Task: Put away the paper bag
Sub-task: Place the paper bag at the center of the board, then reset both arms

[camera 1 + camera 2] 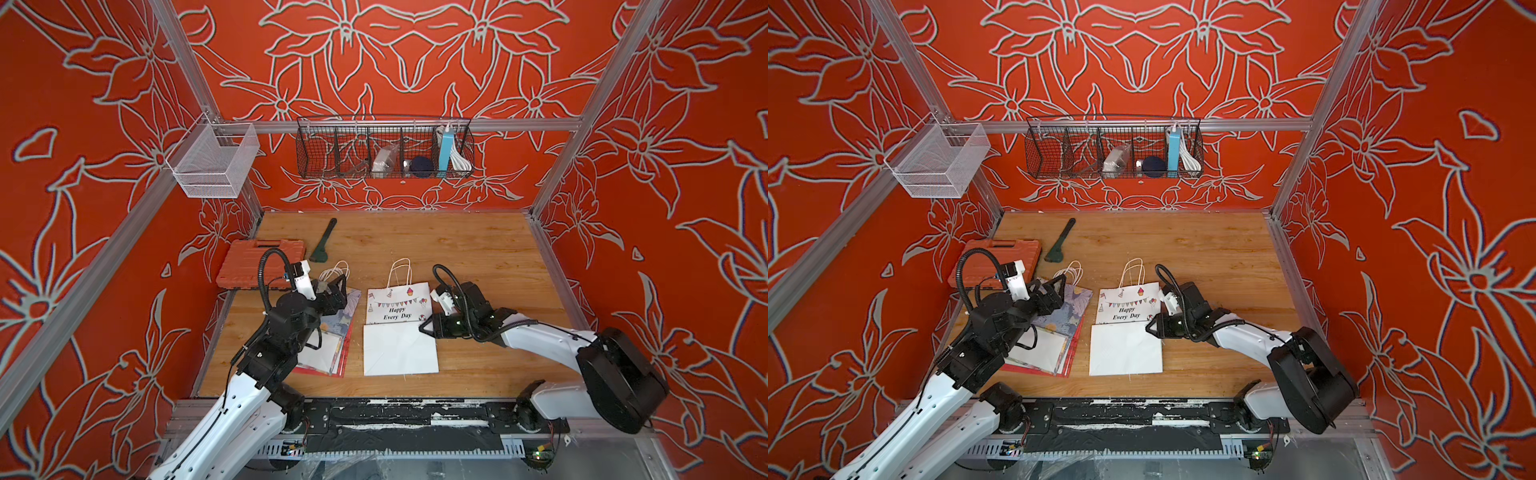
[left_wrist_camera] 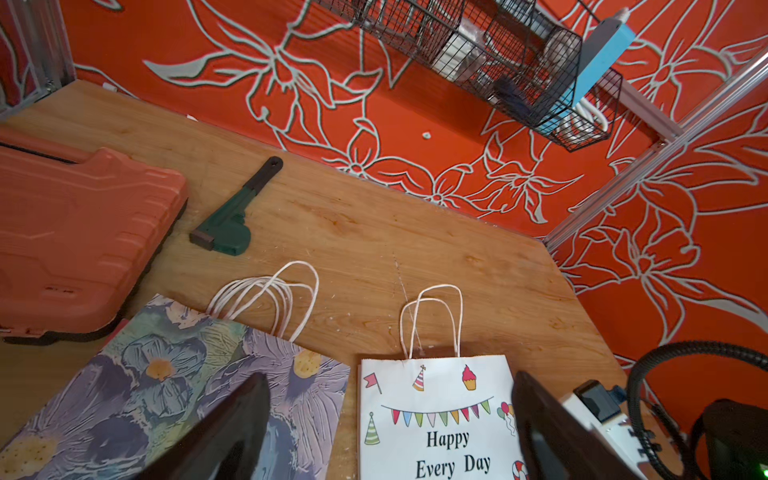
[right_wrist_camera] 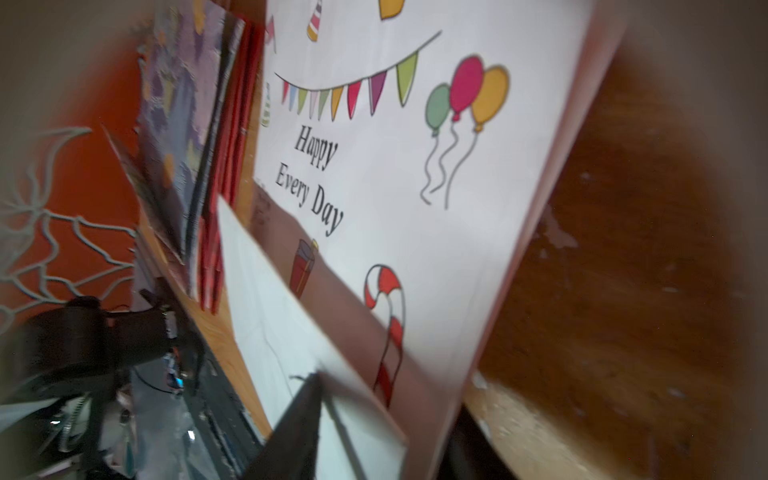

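**A:** Mid-table, how does the paper bag [image 1: 399, 340] lie?

**B:** Flat, its long axis running toward the back wall [image 1: 415, 62]. The right gripper [image 1: 424, 328] is at its right edge, the nearer one; its grip is unclear. The left gripper [image 1: 334, 286], fingers [image 2: 232, 424] spread, hangs over the flowered bags [image 1: 351, 303] beside it.

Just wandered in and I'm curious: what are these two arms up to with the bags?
Two robot arms are handling paper bags on a wooden table. The white "Happy Every Day" bag lies flat, its lower part folded over, with the right gripper at its right edge by the fold. The left gripper hovers open over a floral-topped stack of bags.
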Controlling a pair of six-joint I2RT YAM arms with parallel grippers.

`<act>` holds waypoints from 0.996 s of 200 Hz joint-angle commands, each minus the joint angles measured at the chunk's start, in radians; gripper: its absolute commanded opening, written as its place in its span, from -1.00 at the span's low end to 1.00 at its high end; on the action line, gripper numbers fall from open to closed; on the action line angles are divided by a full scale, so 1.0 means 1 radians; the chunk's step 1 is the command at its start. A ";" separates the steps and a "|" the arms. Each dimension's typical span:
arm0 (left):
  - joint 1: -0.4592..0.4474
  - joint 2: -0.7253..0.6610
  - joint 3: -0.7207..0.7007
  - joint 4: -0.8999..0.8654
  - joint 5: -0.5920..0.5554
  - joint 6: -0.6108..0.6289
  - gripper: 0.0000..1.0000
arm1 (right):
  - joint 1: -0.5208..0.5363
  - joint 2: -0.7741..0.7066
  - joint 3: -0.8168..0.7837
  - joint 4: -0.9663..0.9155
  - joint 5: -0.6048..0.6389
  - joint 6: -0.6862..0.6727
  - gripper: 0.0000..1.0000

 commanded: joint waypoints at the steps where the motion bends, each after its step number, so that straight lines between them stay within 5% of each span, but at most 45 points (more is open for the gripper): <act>1: 0.024 0.047 -0.018 0.051 -0.040 0.083 0.80 | -0.001 -0.034 0.055 -0.160 0.203 -0.059 0.54; 44: 0.115 0.191 -0.099 0.227 -0.100 0.263 0.82 | -0.040 -0.286 0.104 -0.308 0.560 -0.101 0.87; 73: 0.201 0.301 -0.113 0.318 -0.099 0.364 0.86 | -0.171 -0.459 0.084 -0.218 0.780 -0.281 0.96; 95: 0.248 0.344 -0.144 0.386 -0.077 0.387 0.86 | -0.381 -0.432 0.036 -0.065 0.799 -0.362 0.96; 112: 0.267 0.402 -0.180 0.476 -0.043 0.446 0.87 | -0.448 -0.326 0.010 0.032 0.894 -0.468 0.96; 150: 0.351 0.573 -0.240 0.706 0.093 0.478 0.88 | -0.462 -0.059 -0.152 0.542 0.705 -0.630 0.96; 170: 0.383 0.645 -0.234 0.777 0.135 0.485 0.89 | -0.456 -0.034 -0.153 0.613 0.650 -0.747 0.96; 199: 0.424 0.794 -0.256 0.939 0.187 0.461 0.92 | -0.553 0.026 -0.270 0.854 0.591 -0.661 0.96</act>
